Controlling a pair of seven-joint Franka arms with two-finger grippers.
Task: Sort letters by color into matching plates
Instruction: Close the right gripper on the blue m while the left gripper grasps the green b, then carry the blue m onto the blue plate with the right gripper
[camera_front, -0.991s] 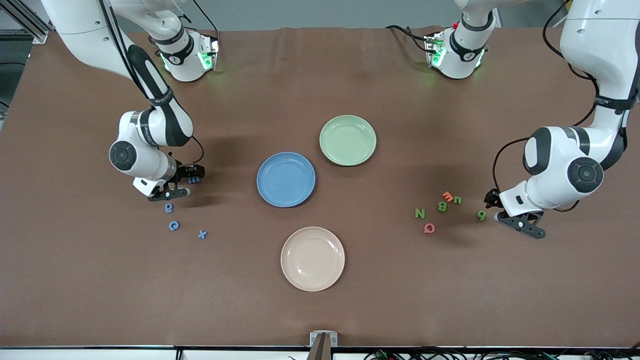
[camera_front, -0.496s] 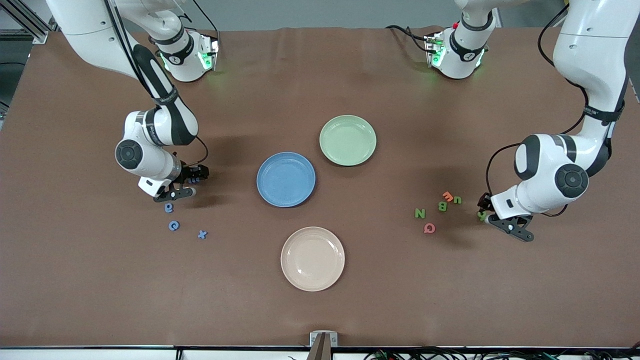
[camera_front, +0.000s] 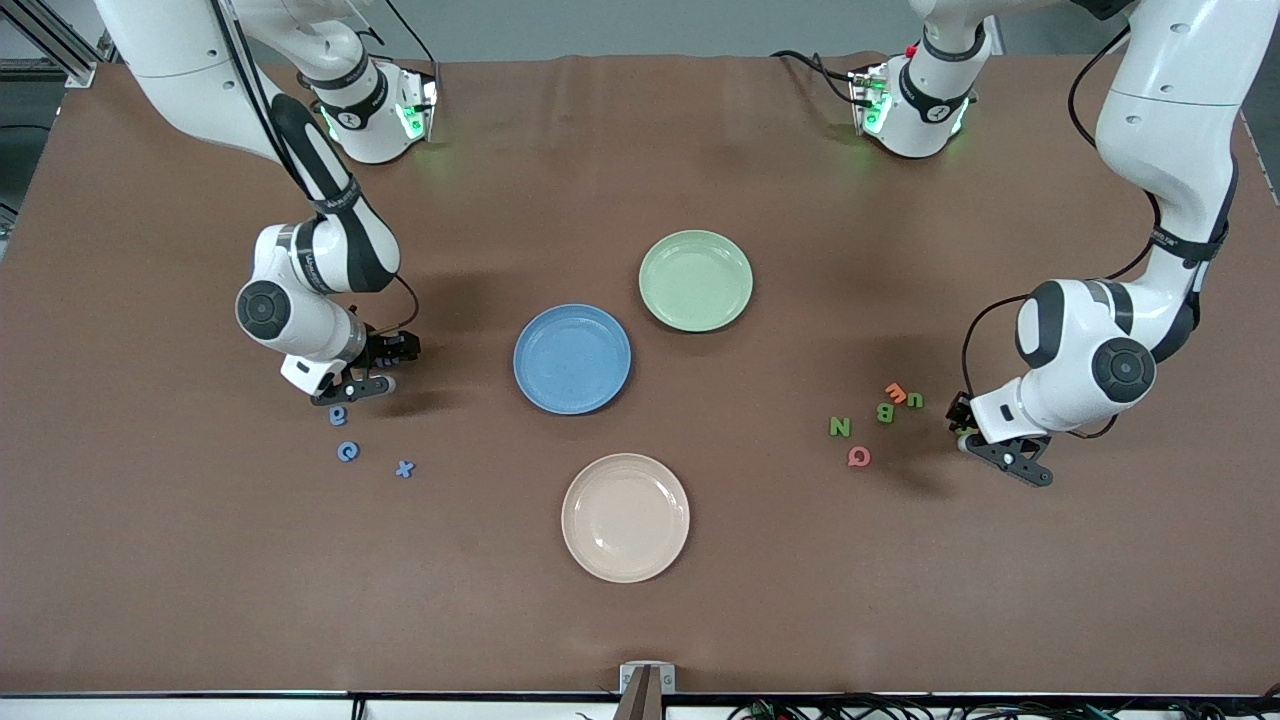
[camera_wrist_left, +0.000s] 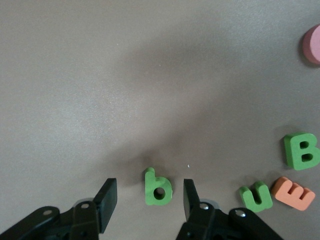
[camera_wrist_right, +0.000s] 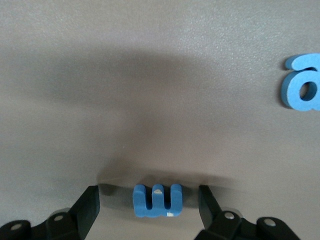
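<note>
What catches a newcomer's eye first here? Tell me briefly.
Three plates sit mid-table: blue, green and, nearest the camera, beige. Each arm's tool is down over one letter, fingers open on either side: the left tool around a green b, the right tool around a blue w.

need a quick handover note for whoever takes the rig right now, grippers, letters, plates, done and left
Left gripper: open, fingers either side of the green b on the table.
Right gripper: open, straddling a blue letter on the table.
Other green letters sit beside the left gripper; other blue letters by the right.
Blue plate and green plate hold nothing.
Done: none sorted. Left: all letters.
</note>
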